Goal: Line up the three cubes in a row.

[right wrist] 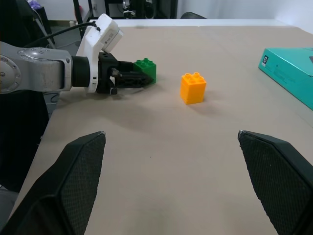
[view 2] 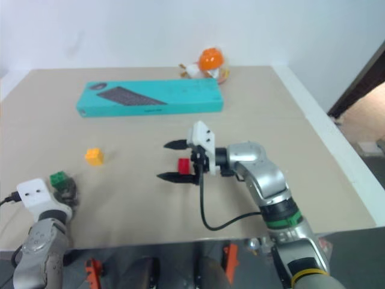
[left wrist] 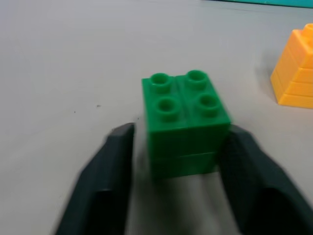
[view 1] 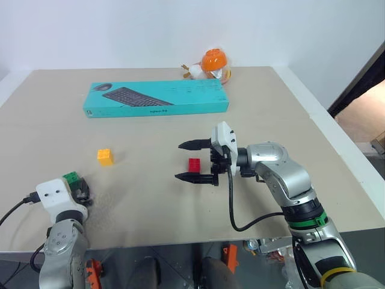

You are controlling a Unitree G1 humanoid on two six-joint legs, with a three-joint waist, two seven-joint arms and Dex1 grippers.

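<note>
— Where do the cubes sit right now?

— Spread across the near half of the counter [view 1: 289,90]. The green cube [left wrist: 185,122] is at the near left corner, the yellow cube [view 1: 105,156] a little farther in and to its right, and the red cube [view 1: 194,165] well off to the right, near the middle.

— Which arm has what?

— The left gripper [left wrist: 178,161] has its two fingers on either side of the green cube, closing on it, with the cube resting on the counter. The right gripper [view 1: 191,161] hangs spread wide, pointing left, with the red cube just behind its fingertips, between the two fingers as seen from above. It holds nothing.

— So what does the next move hinge on?

— On the direction from green to yellow, I'd say. Yellow lies close by, ahead and to the right of the left gripper, so that arm is plainly the nearer one for bringing green beside it. Red is the far one, and the right arm is already at it.

— Any worry?

— Only that the row needs a line; the teal box [view 1: 156,99] edge at the back could serve as a guide.
</note>
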